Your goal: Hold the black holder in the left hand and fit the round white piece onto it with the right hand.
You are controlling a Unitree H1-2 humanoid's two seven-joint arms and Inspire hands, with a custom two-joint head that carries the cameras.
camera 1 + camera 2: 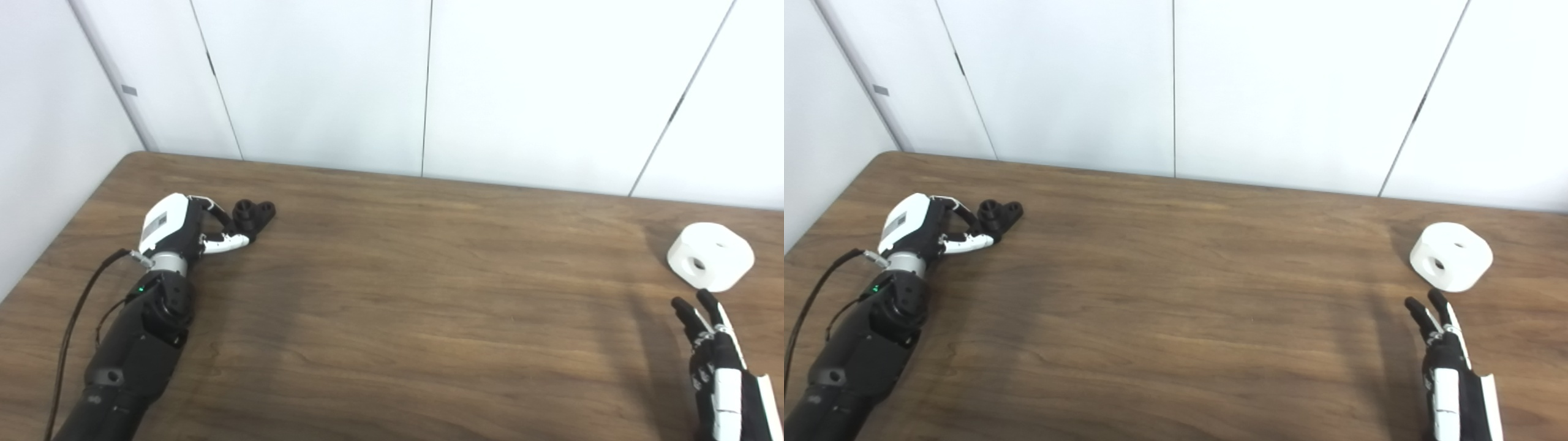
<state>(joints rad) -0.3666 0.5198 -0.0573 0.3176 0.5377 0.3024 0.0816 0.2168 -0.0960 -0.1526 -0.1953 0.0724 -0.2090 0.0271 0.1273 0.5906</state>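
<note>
Near the table's (392,294) far left corner, your left hand (184,229) lies with fingers curled at the black holder (254,214), touching it; whether they grip it cannot be told. The holder sits on the table, not lifted. By the right edge, the round white piece (710,256) rests within reach, just beyond your right hand (716,361), fingers extended and empty. Nothing stands between the two parts.

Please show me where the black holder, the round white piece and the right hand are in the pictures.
black holder (255,214): left eye view, on its dark upper body.
round white piece (710,255): left eye view, on its top face.
right hand (1448,361): right eye view, on the back of the hand.
</note>
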